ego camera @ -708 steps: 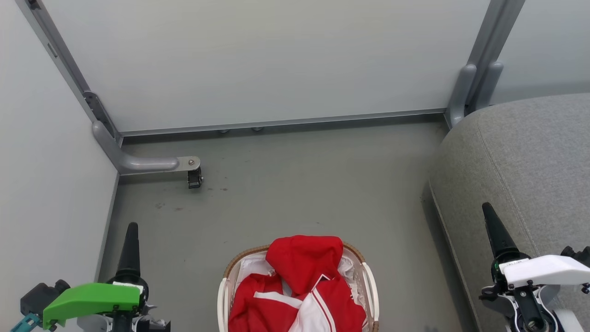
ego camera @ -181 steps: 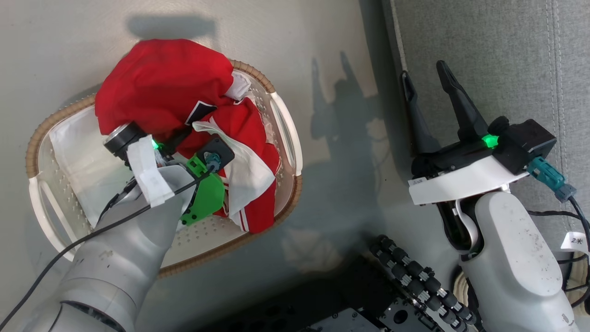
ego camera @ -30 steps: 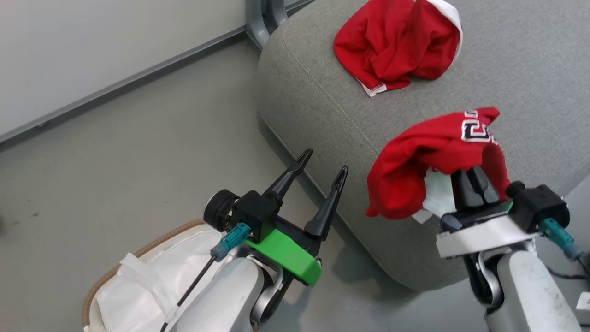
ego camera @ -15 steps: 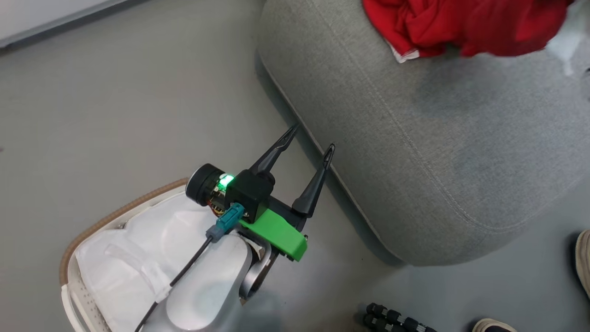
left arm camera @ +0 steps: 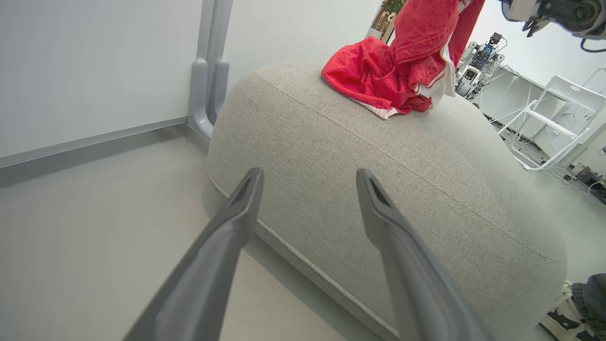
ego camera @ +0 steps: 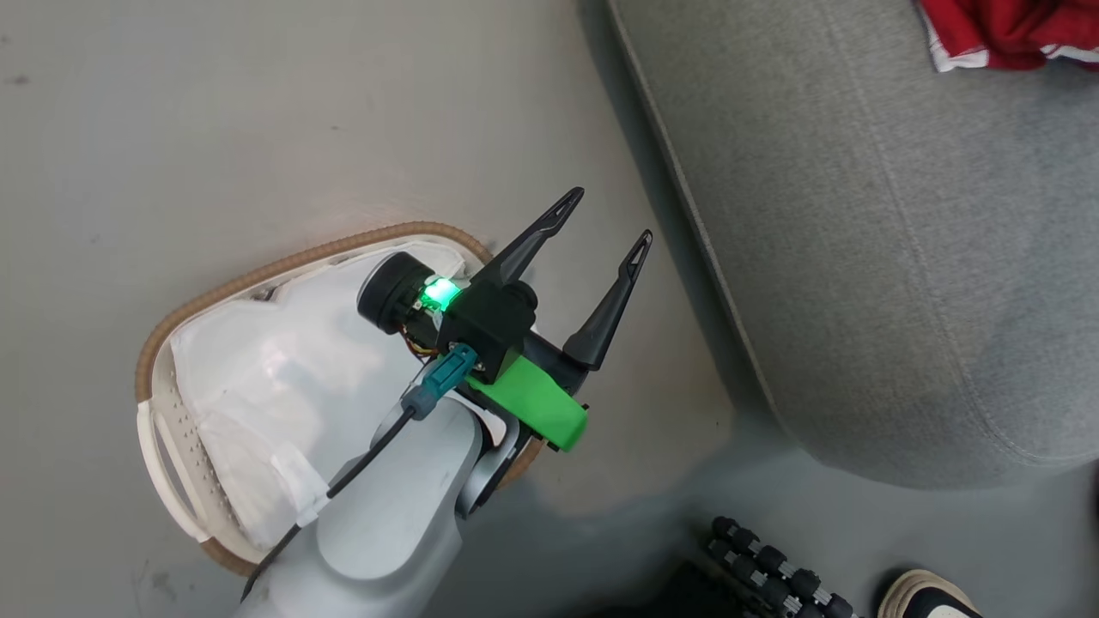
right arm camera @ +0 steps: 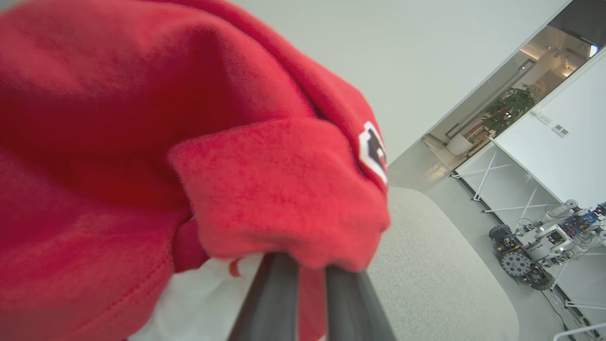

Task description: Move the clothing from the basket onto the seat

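- hovering over the end of the basket (ego camera: 183, 422) that faces the seat (ego camera: 859, 257), the left gripper (ego camera: 608, 218) has its two dark fingers spread wide with nothing between them, tips aimed at the cushion's edge.
- the basket sits on the grey floor (ego camera: 258, 112) at the lower left of the head view, near the seat but apart from it, with its white liner (ego camera: 283, 369) crumpled inside.
- dark rollers (ego camera: 773, 558) on the robot's base and the toe of a person's shoe (ego camera: 927, 596) show along the bottom of the head view, by the seat's near corner.
- the seat takes up the right side of the head view; in the left wrist view its rounded front rises just beyond the open fingers.
- the right gripper (right arm camera: 310, 279) has its fingers pressed together, pinching a red garment (right arm camera: 142, 118) with a black-and-white patch and a white panel; the fabric drapes over the fingertips and hides them.
- in the left wrist view this garment hangs from above over the far part of the seat, its lower end at a second red garment (left arm camera: 364, 78) that lies bunched on the cushion; i cannot tell whether the two touch.
- beyond the seat stand a pale wall panel (left arm camera: 94, 71), a grey post (left arm camera: 208, 85) and white frames (left arm camera: 554, 123).
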`<state>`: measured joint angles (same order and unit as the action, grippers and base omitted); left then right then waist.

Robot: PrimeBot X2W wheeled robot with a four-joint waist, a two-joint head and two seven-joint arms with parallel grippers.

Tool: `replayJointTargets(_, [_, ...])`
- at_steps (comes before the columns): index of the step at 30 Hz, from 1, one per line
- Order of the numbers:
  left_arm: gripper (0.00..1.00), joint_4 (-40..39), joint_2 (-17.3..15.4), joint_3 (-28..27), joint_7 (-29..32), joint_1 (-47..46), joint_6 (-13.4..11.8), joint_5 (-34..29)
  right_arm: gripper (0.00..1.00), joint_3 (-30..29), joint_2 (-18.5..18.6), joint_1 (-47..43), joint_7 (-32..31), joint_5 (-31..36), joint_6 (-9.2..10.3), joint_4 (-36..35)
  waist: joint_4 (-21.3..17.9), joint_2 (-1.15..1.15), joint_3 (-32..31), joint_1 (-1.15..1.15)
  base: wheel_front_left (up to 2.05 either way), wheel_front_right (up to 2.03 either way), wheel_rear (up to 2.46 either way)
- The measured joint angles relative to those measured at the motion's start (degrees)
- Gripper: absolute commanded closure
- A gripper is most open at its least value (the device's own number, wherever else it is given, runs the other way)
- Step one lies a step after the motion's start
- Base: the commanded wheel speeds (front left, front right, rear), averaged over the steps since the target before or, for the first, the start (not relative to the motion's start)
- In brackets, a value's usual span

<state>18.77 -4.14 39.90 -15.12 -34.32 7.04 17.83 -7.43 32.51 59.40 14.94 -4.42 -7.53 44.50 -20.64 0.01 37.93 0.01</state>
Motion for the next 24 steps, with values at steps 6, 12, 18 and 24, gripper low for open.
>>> replayJointTargets(6, [0.0, -0.15, 0.13, -0.51, 0.0, -0.66, 0.02, 0.03, 1.0, 0.34, -0.54, 1.73, -0.01, 0.89, 0.0, 8.95, 3.71, 0.0, 4.84, 0.0, 0.0, 0.0, 0.0])
replayJointTargets(12, [0.0, 0.04, 0.35, -0.86, 0.0, -0.93, 0.03, 0.03, 1.0, -1.88, -1.96, 1.71, 0.24, 1.11, 0.05, 14.57, 6.61, 0.0, 7.89, 0.0, 0.0, 0.0, 0.0])
replayJointTargets(18, [0.0, 0.04, 0.51, -2.79, 0.0, -1.35, 0.07, -0.16, 0.44, -6.56, -3.39, -1.12, 0.3, 2.49, 0.08, 11.7, 7.53, 0.0, 7.67, 0.0, 0.0, 0.0, 0.0])
replayJointTargets(24, [0.0, 0.57, 0.57, -5.14, 0.0, 0.2, 0.09, -0.16, 0.0, -10.6, -6.1, -9.49, 0.22, 3.76, 0.04, 5.42, 7.07, 0.0, 4.41, -0.01, 0.0, 0.0, 0.0])
